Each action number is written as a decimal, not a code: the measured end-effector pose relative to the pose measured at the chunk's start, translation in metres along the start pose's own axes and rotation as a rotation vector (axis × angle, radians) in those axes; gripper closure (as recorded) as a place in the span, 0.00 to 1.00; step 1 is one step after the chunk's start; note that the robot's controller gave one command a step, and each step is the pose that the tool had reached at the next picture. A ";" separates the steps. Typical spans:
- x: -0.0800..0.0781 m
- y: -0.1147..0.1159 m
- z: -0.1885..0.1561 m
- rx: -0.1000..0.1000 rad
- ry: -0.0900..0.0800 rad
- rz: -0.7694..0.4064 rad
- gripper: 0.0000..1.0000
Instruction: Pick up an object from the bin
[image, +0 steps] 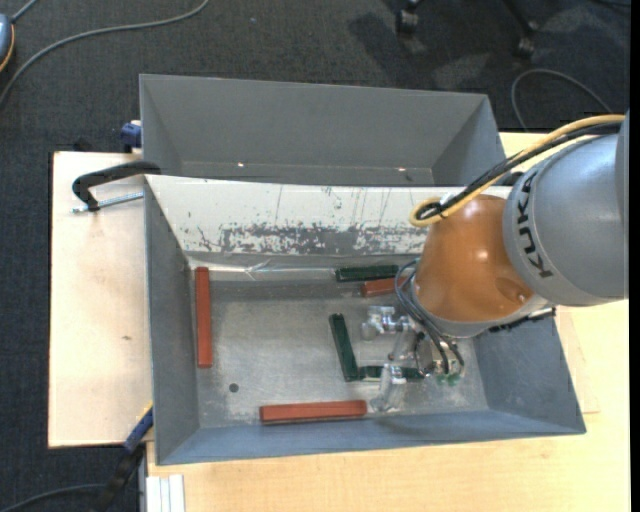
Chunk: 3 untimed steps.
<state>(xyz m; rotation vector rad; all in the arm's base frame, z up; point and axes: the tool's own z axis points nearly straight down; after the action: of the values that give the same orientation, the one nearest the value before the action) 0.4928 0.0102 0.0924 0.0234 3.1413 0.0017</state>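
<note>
My gripper (398, 374) is low in the front right part of the bin, under the orange wrist cover. It hangs right at the near end of a dark green bar (344, 345) that lies slanted on the bin floor, and seems to touch it. Just in front of the gripper, a red-brown bar (313, 410) lies flat along the front wall, its right end close to the gripper. I see nothing lifted off the floor.
A second dark green bar (365, 272) and a short red-brown piece (378, 287) lie by the back wall, partly under the orange cover. Another red-brown bar (203, 316) lies along the left wall. The arm covers the bin's right side.
</note>
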 end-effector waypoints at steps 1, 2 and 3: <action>-0.007 -0.026 0.023 0.001 0.001 -0.003 0.00; -0.007 -0.024 0.022 0.000 0.000 -0.005 1.00; -0.012 -0.029 -0.101 0.001 -0.014 -0.062 1.00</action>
<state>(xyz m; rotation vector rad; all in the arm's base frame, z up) 0.5039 -0.0195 0.1929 -0.0739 3.1268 -0.0007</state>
